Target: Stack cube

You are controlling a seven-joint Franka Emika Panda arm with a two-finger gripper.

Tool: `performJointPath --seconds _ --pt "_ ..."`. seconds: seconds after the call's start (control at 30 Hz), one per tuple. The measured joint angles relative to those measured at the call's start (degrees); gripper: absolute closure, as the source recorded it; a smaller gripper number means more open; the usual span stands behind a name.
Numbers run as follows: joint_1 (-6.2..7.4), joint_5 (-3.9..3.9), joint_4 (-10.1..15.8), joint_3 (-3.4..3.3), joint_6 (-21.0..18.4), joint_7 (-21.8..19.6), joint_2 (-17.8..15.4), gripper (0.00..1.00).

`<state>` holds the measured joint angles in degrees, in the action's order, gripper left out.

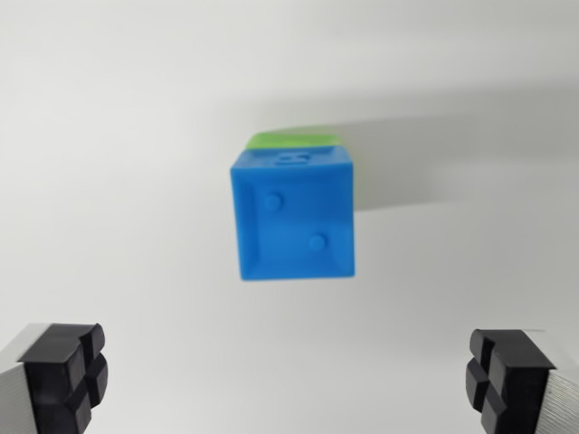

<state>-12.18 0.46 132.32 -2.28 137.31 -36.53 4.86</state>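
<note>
So the blue cube (294, 212) is sitting right on top of the green cube (294, 138), dead centre on the white worktop (109, 163), with only a sliver of green peeking out behind its top edge. The gripper (288, 380) is hanging with its black fingers (65, 375) spread wide at the bottom corners, gripping nothing and well clear of the stack.

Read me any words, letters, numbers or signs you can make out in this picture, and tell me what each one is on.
Blue cube, far face: one raised mark, possibly "H", too blurred to read for sure.
Blue cube, near face: two raised dots, no text.
Green cube, white table, gripper pads: no text visible.
</note>
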Motion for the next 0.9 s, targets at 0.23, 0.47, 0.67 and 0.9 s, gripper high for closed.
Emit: performJointPath --seconds 0.23,0.47,0.67,0.9 --pt "0.00 -0.12 -1.36 0.00 -4.24 -0.11 -2.87 0.00" --pt "0.00 -0.25 -3.09 0.00 -8.45 -0.18 -5.41 0.00" --pt "0.00 -0.32 -4.88 0.00 -12.06 -0.23 -7.24 0.00" --pt "0.00 -0.36 -6.97 0.00 -15.80 -0.27 -8.84 0.00"
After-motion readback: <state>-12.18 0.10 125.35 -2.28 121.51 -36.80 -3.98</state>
